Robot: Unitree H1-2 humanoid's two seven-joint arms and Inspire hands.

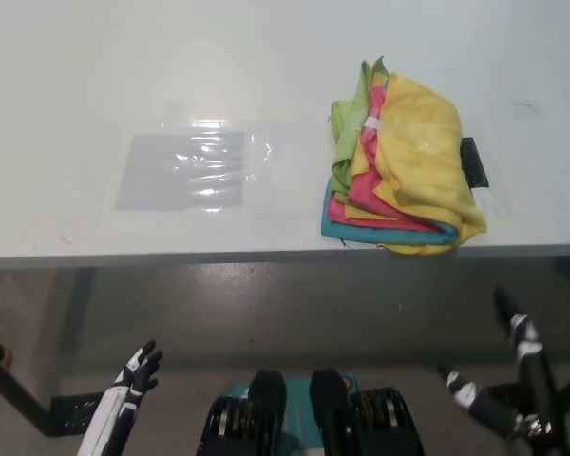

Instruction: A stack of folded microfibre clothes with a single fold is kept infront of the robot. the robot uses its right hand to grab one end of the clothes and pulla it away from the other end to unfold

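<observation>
A folded cloth stack [404,166] lay at the counter [123,76] edge, within reach. Both hands hung low, holding nothing: right hand [513,380] spread open, left hand [138,370] fingers apart.

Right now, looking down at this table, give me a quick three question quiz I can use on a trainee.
1. True or false: the right hand already grips the cloth stack.
2. Which cloth colour lies on top of the stack? A) yellow B) blue C) pink
3. What lies flat on the table to the left of the stack?

Key:
1. False; it hangs below the table edge, like the left hand.
2. A.
3. A clear plastic sheet.
</observation>
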